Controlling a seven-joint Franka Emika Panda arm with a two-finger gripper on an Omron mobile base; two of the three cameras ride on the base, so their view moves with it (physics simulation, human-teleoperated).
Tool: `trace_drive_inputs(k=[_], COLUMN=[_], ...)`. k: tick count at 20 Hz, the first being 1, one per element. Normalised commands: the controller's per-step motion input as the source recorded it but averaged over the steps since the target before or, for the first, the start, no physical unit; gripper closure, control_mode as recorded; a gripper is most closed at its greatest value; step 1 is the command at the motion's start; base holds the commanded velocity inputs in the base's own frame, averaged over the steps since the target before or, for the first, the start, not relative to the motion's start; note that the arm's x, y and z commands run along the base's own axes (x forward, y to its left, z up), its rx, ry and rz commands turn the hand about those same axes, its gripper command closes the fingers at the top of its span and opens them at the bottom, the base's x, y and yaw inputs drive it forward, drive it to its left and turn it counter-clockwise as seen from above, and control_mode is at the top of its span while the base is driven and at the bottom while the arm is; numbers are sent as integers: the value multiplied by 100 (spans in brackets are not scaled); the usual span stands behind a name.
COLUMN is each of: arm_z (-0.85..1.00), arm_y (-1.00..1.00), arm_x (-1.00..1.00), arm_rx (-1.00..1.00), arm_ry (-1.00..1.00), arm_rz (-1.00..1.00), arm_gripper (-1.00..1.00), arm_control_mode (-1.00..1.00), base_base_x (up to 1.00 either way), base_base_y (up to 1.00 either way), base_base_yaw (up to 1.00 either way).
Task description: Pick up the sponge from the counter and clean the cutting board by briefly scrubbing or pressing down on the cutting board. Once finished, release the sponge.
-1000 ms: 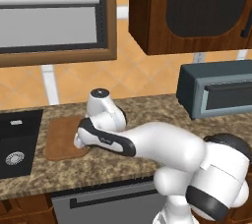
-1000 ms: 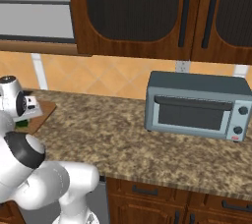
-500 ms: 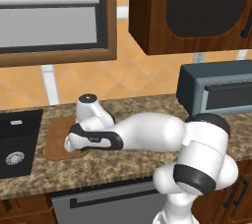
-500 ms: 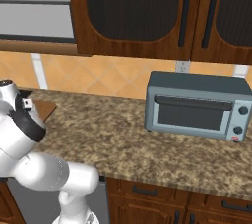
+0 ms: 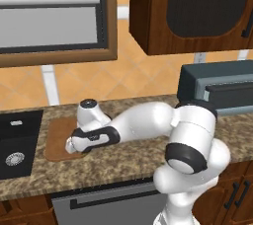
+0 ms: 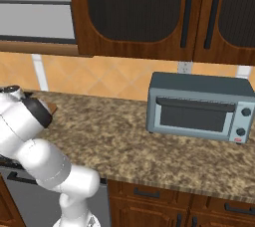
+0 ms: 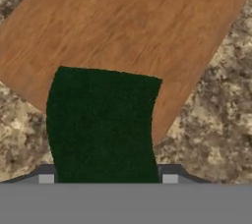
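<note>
While the tool (image 7: 107, 181) pinches the dark green sponge (image 7: 103, 125) over the cutting board's (image 7: 133, 26) near edge on the counter (image 7: 216, 120), it should press flat and stay well inside the wood.

The speckled granite counter (image 5: 123, 157) runs across the lower half of the left base view, bearing the brown cutting board (image 5: 58, 135) at centre left beside the black sink basin (image 5: 17, 142), and the grey toaster oven (image 6: 199, 106) at right in the right base view.
</note>
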Motion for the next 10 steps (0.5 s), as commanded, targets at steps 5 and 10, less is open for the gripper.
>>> trace_drive_inputs(k=[5,10], arm_z=[-39,-26], arm_y=[21,2], arm_x=[29,14], arm_rx=[0,0], arm_ry=[0,-1], arm_rz=[-5,-4], arm_gripper=[100,100], arm_control_mode=[-100,-100], base_base_x=[0,0], base_base_y=[0,0], base_base_yaw=[0,0])
